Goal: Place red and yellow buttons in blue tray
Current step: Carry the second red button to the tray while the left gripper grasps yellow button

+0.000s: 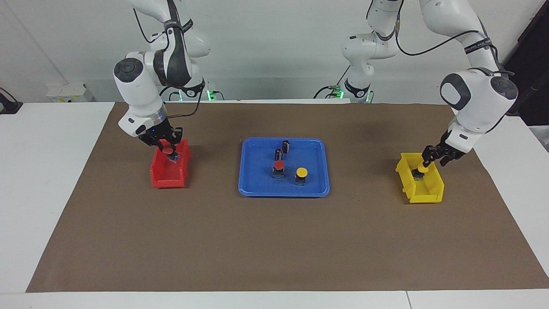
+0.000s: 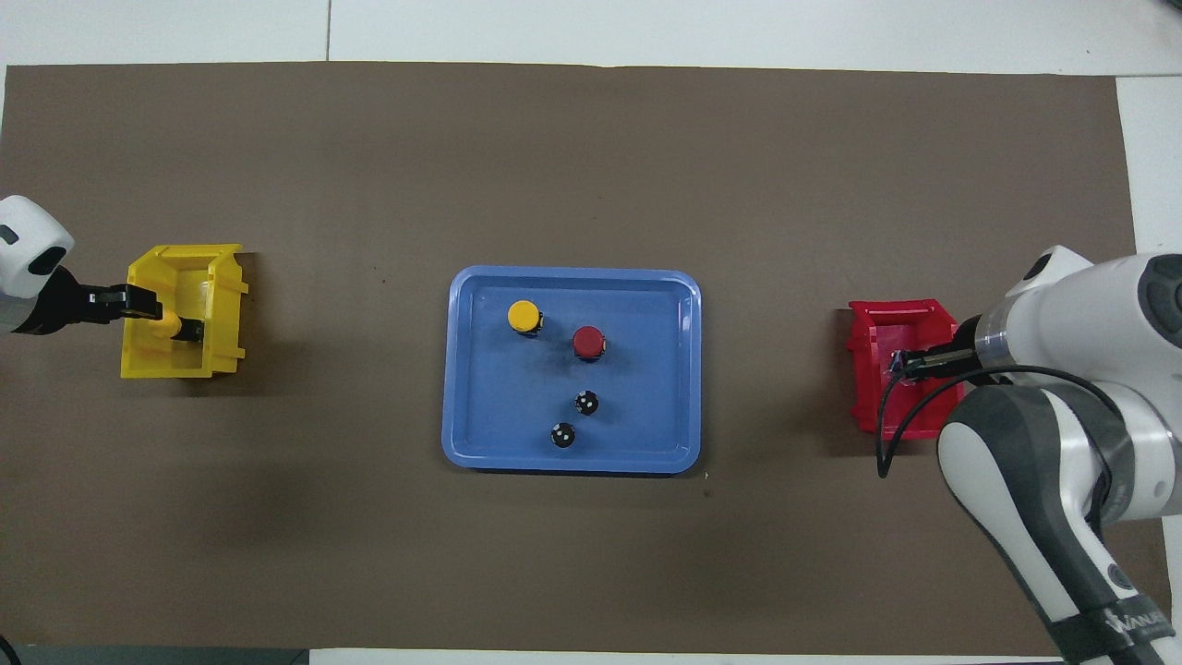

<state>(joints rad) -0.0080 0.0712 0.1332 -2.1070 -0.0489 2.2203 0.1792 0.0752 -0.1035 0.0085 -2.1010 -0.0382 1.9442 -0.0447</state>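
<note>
Brown mat: blue tray (image 1: pixel 319 189) holds one red button (image 1: pixel 279 165), one yellow button (image 1: pixel 301 172), two dark cylinders (image 1: pixel 285 146).
Right gripper (image 1: pixel 166 149) grips a second red button (image 1: pixel 167 150) over the red bin (image 1: pixel 163 178); left gripper (image 1: pixel 424 166) is part open above a second yellow button (image 1: pixel 422 170) in the yellow bin (image 1: pixel 424 193).

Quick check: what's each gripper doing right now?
Left gripper: part open above the yellow button in the yellow bin.
Right gripper: shut on the red button, raised over the red bin.

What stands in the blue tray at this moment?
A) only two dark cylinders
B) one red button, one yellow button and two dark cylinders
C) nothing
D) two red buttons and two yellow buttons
B: the blue tray holds one red button, one yellow button and two dark cylinders.
</note>
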